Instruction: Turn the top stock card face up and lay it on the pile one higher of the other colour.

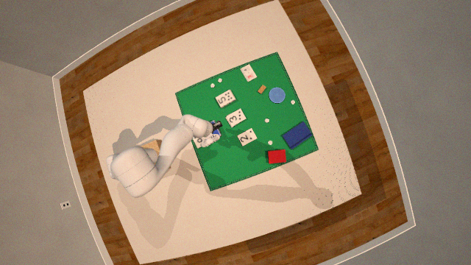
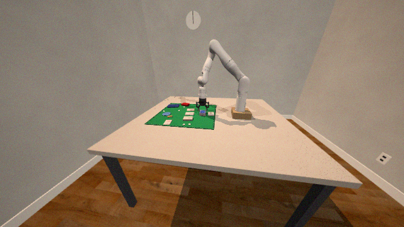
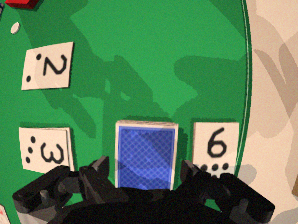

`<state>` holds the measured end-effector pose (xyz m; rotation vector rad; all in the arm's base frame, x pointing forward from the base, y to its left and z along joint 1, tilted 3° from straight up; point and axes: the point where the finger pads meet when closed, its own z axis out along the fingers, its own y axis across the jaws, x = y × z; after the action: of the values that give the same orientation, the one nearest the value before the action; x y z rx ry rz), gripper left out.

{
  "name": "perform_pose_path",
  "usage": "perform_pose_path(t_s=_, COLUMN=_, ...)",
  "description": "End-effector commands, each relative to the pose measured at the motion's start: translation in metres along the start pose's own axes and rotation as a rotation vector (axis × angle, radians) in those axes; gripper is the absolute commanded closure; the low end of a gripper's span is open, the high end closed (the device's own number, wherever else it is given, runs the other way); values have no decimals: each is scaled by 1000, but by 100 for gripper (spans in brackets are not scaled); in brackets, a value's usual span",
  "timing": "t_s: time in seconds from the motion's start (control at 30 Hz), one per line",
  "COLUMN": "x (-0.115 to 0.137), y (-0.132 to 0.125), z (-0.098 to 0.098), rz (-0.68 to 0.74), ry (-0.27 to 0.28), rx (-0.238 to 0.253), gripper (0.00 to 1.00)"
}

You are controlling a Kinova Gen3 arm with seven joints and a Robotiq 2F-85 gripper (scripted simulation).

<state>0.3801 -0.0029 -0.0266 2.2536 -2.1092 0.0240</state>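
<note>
While I look through the wrist view, hand (image 1: 217,125) (image 2: 202,109) (image 3: 145,167): fingers spread, nothing between them; in that view the tips appear left and right of the stock. Clearance not readable.
Stock (image 1: 216,132) (image 2: 202,113) (image 3: 146,155): face down, blue patterned back up, low centre of my wrist frame; top card still to be turned and placed.
Right of stock, wrist frame: card with black 6 or 9 (image 1: 199,141) (image 2: 211,113) (image 3: 216,135), I cannot tell which; dots partly hidden.
Lower left, wrist frame: pile with black 3 (image 1: 235,118) (image 2: 189,113) (image 3: 45,147).
Upper left, wrist frame: card with black 2 (image 1: 246,137) (image 2: 190,110) (image 3: 47,66).
Top view, above the 3: pile with black 5 (image 1: 225,98) (image 2: 188,118).
Upper part of mat, top view: white card with red print (image 1: 248,72) (image 2: 167,122).
Right of mat, top view: blue disc (image 1: 277,95) (image 2: 166,114); below it, navy block (image 1: 297,135) (image 2: 173,106) and red block (image 1: 277,156) (image 2: 185,104) (image 3: 22,2).
Support: green mat (image 1: 228,165) (image 2: 202,124) (image 3: 150,30) on the desk (image 1: 165,73) (image 2: 189,145) (image 3: 275,25).
</note>
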Motion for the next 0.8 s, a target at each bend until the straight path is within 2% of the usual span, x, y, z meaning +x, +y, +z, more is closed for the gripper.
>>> perform_pose_path(t_s=0.0, x=0, y=0, z=0, rz=0, ry=0, rx=1, gripper=15)
perform_pose_path(t_s=0.77, x=0, y=0, z=2, rz=0, ry=0, rx=1, gripper=15)
